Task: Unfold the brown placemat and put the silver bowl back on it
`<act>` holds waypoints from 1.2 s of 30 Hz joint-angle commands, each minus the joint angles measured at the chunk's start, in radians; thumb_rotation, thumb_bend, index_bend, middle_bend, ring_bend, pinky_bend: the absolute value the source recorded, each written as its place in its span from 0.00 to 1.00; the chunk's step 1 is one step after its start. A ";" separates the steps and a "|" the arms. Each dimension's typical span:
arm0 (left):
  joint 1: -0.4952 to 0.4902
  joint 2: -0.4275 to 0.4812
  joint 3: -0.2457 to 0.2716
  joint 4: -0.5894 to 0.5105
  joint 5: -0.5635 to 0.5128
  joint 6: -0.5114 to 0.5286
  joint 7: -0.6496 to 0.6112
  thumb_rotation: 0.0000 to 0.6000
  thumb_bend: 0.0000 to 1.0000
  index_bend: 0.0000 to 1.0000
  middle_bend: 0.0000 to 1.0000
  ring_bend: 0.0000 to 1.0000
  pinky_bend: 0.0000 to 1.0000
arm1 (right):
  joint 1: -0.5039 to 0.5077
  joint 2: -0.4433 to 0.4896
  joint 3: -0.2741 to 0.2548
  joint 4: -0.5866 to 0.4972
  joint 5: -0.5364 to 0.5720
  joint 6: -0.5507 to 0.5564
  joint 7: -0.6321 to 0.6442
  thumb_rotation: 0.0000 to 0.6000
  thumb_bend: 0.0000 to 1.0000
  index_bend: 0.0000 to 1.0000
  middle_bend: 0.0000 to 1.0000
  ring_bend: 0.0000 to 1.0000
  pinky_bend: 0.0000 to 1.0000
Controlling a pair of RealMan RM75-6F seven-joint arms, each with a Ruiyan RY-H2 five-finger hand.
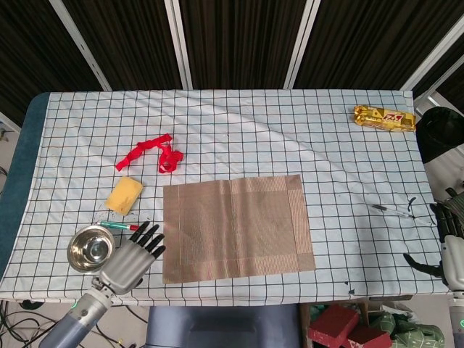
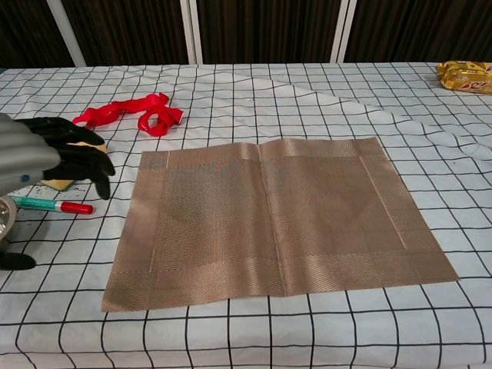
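The brown placemat (image 1: 235,226) (image 2: 277,215) lies unfolded and flat in the middle of the checked tablecloth, with a faint crease down its centre. The silver bowl (image 1: 90,248) stands off the mat near the table's front left; only a sliver of its rim (image 2: 4,215) shows in the chest view. My left hand (image 1: 134,255) (image 2: 46,154) hovers just right of the bowl with its fingers spread and nothing in it. At the table's right edge my right hand (image 1: 451,243) holds nothing, far from both mat and bowl.
A green marker with a red cap (image 1: 116,225) (image 2: 54,205) and a yellow sponge (image 1: 125,195) lie just behind the bowl. A red ribbon (image 1: 156,154) (image 2: 131,111) lies further back, a gold snack pack (image 1: 384,117) at the far right corner, and a pen (image 1: 395,210) right of the mat.
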 commanded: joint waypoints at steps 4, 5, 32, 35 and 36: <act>0.185 0.137 0.139 0.083 0.110 0.118 -0.200 1.00 0.05 0.31 0.17 0.04 0.08 | 0.001 -0.003 -0.002 -0.004 0.000 0.000 -0.009 1.00 0.10 0.07 0.00 0.00 0.16; 0.203 0.138 0.140 0.091 0.097 0.122 -0.221 1.00 0.05 0.31 0.17 0.04 0.08 | 0.000 -0.003 -0.002 -0.004 0.000 0.000 -0.010 1.00 0.10 0.07 0.00 0.00 0.16; 0.367 -0.091 -0.089 0.295 -0.157 0.124 -0.132 1.00 0.15 0.41 0.18 0.04 0.09 | -0.001 0.002 0.000 -0.012 0.004 -0.004 0.005 1.00 0.10 0.07 0.00 0.00 0.16; 0.361 -0.118 -0.109 0.317 -0.179 0.106 -0.109 1.00 0.15 0.42 0.18 0.04 0.09 | -0.001 0.003 0.001 -0.012 0.006 -0.003 0.008 1.00 0.10 0.07 0.00 0.00 0.16; 0.359 -0.126 -0.117 0.323 -0.187 0.101 -0.102 1.00 0.15 0.42 0.18 0.04 0.09 | -0.001 0.004 0.002 -0.012 0.007 -0.004 0.009 1.00 0.10 0.07 0.00 0.00 0.16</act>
